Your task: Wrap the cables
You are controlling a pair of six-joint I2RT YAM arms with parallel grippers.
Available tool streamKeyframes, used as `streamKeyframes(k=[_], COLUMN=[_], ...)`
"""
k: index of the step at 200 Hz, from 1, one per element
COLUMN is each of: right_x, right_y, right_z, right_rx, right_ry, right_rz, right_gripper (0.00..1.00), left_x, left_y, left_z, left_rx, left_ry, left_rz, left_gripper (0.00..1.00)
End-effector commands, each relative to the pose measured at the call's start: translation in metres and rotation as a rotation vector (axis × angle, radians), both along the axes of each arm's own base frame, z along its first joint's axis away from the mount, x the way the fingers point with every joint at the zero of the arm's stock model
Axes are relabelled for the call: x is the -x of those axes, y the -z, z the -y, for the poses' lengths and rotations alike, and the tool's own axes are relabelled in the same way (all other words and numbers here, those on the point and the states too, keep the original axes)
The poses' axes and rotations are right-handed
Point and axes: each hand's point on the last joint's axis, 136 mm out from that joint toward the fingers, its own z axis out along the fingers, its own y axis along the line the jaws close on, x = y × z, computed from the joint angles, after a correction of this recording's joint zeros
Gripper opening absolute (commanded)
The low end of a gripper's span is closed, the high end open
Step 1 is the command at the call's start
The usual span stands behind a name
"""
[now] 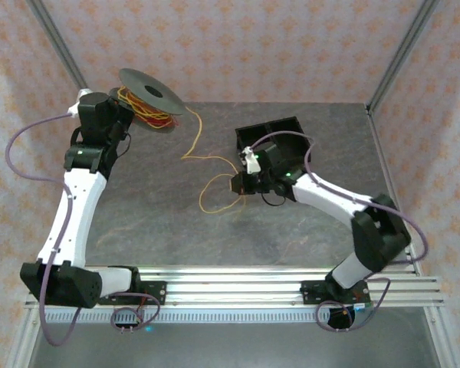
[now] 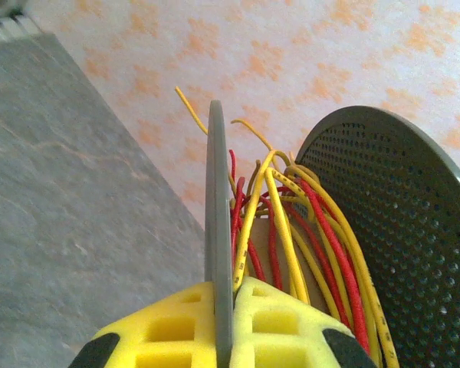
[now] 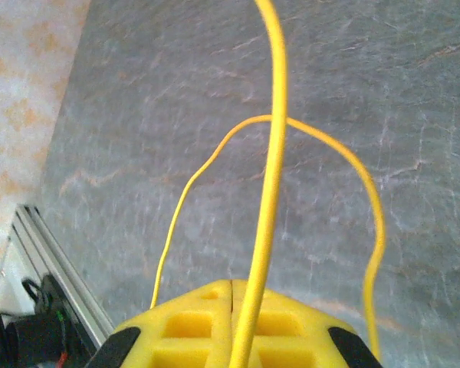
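A dark grey spool (image 1: 152,93) is held off the table at the far left, tilted, with yellow and red cables (image 1: 142,111) wound loosely on it. My left gripper (image 2: 218,287) is shut on the edge of one spool flange (image 2: 217,192); the perforated other flange (image 2: 399,230) stands to its right, with the cables (image 2: 280,222) between them. A loose yellow cable (image 1: 192,146) trails from the spool over the table to my right gripper (image 1: 236,184). In the right wrist view that gripper (image 3: 231,282) is shut, and the cable (image 3: 274,153) lies across its right finger, beside the seam.
A black open bin (image 1: 280,130) stands behind the right arm at mid table. A slack loop of yellow cable (image 1: 215,195) lies on the grey table (image 1: 153,207) in front of the right gripper. Metal frame posts rise at the back corners.
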Motion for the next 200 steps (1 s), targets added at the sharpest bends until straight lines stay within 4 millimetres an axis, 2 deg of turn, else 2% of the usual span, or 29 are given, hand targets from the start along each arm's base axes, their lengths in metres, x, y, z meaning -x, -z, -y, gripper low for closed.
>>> streamKeyframes(k=[1, 33, 37, 83, 112, 132, 175, 200], right_x=[0.030, 0.061, 0.068, 0.111, 0.119, 0.120, 0.112, 0.103], right_y=[-0.017, -0.071, -0.086, -0.159, -0.203, -0.243, -0.319, -0.345], right_z=[0.027, 0.042, 0.045, 0.057, 0.066, 0.072, 0.089, 0.093], right_rx=[0.108, 0.074, 0.047, -0.125, -0.194, -0.245, -0.296, -0.287], right_ry=[-0.060, -0.115, -0.125, -0.188, -0.157, -0.120, 0.005, 0.048], right_rz=[0.081, 0.198, 0.230, 0.338, 0.426, 0.499, 0.652, 0.698], right_gripper=[0.00, 0.00, 0.00, 0.00, 0.00, 0.00, 0.00, 0.00], left_x=[-0.006, -0.029, -0.033, -0.065, -0.082, -0.090, -0.104, -0.110], left_y=[-0.067, -0.055, -0.052, -0.026, -0.007, 0.006, 0.048, 0.069], left_z=[-0.039, -0.053, -0.053, -0.060, -0.059, -0.054, -0.031, -0.012], left_rx=[-0.078, -0.158, -0.164, -0.231, -0.292, -0.338, -0.419, -0.478], left_ry=[-0.203, -0.263, -0.266, -0.278, -0.239, -0.194, -0.035, 0.092], left_rz=[0.226, 0.159, 0.147, 0.022, -0.110, -0.183, -0.352, -0.416], left_gripper=[0.00, 0.00, 0.00, 0.00, 0.00, 0.00, 0.00, 0.00])
